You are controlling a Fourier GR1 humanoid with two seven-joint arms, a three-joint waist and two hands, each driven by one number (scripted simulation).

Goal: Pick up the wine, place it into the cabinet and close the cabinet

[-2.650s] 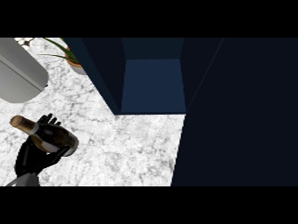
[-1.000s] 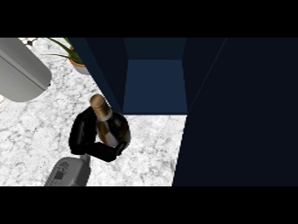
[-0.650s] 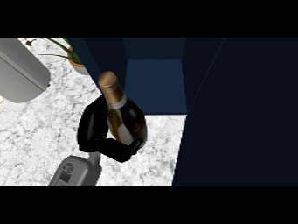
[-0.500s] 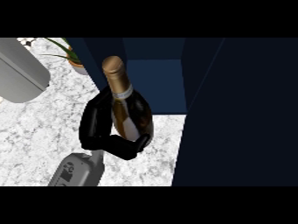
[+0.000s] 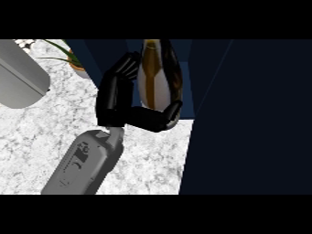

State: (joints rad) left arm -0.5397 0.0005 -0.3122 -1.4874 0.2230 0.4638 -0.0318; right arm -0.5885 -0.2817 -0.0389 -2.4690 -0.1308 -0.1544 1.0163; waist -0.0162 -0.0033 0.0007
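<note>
The wine bottle (image 5: 155, 75), dark glass with a gold and pale front, stands nearly upright in my left hand (image 5: 128, 105), in front of the open dark blue cabinet (image 5: 189, 68). My fingers rise along its left side and my thumb curls round its right side and base. The bottle's top is cut off at the upper edge of the view. My grey left forearm (image 5: 84, 164) comes in from the lower left. The cabinet's door (image 5: 266, 119) stands open and fills the right of the view. My right hand does not show.
The white marble counter (image 5: 23, 146) spreads over the left half. A large grey rounded object (image 5: 9, 73) lies at the upper left. A potted plant (image 5: 70, 57) stands beside the cabinet's left wall.
My left hand has carried the bottle from the counter's left side up and to the right, into the front of the cabinet opening. The bottle now stands closer to the camera.
</note>
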